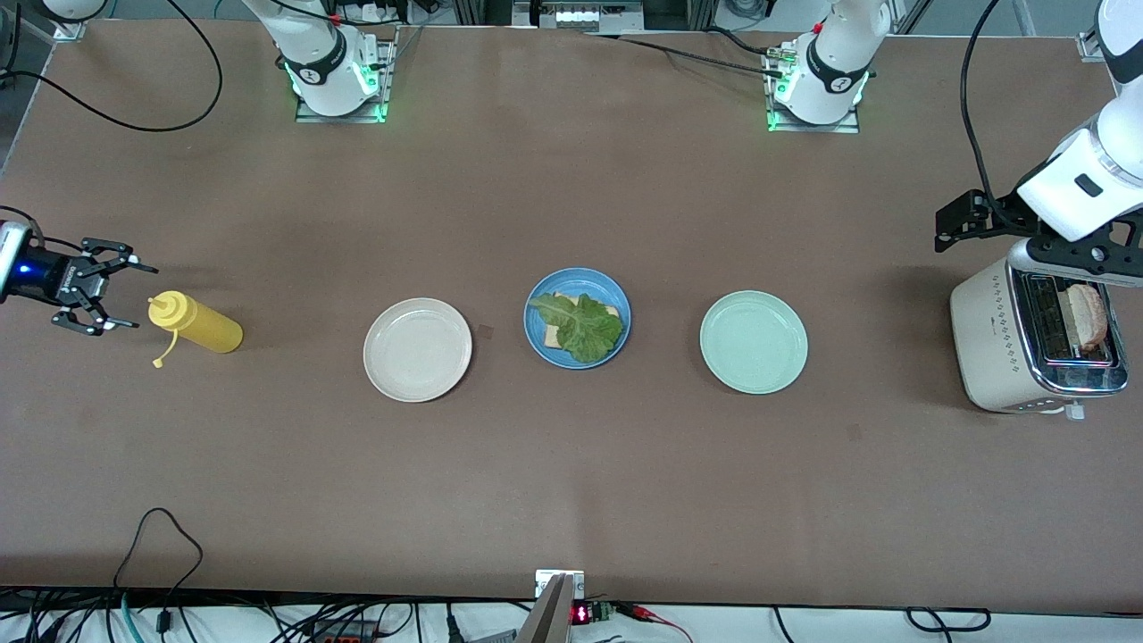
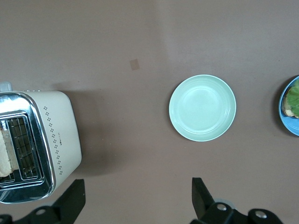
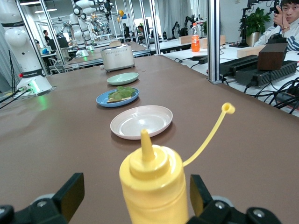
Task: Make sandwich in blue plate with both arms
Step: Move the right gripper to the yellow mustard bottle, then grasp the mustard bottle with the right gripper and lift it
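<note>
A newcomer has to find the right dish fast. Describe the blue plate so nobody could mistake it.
Across the middle of the brown table runs a row of three round plates. The blue plate is the middle one, between the cream-white plate toward the right arm's end and the mint-green plate toward the left arm's end. Only it carries food: a lettuce leaf on a bread slice.

Two glossy white jointed robot arms (image 1: pixel 826 62) with black joint bands stand on green-lit bases at the frame's top, trailing black cables and ending in black two-finger grippers (image 1: pixel 120 295).

front high, whole table; wrists low; all share blue plate (image 1: pixel 577 318).
</note>
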Action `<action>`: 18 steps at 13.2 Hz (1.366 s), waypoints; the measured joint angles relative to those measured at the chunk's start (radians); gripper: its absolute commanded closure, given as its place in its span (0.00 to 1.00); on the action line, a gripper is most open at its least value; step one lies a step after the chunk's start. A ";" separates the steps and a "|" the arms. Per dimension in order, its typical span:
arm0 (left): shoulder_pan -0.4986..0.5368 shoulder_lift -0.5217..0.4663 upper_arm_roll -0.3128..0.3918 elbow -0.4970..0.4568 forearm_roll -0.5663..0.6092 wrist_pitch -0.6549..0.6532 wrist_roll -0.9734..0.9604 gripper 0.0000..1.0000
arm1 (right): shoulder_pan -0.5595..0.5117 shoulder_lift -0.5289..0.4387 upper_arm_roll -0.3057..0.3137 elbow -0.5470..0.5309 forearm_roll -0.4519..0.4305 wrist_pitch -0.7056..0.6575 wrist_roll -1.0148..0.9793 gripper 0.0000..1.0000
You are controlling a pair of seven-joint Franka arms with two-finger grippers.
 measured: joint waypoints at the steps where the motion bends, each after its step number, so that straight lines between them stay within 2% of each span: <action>1: 0.000 0.000 0.000 0.000 0.000 0.000 0.000 0.00 | 0.000 0.015 0.001 0.000 0.002 -0.001 -0.010 0.00; 7: 0.000 0.000 0.000 0.000 0.000 0.000 0.000 0.00 | 0.002 0.076 0.021 0.002 0.098 -0.001 -0.038 0.00; 12: 0.000 0.000 0.000 0.000 0.000 0.000 0.000 0.00 | 0.005 0.138 0.024 0.004 0.115 0.006 -0.090 0.00; 18: 0.000 0.000 0.000 0.000 0.000 0.000 0.000 0.00 | 0.028 0.165 0.049 0.006 0.172 0.020 -0.104 0.00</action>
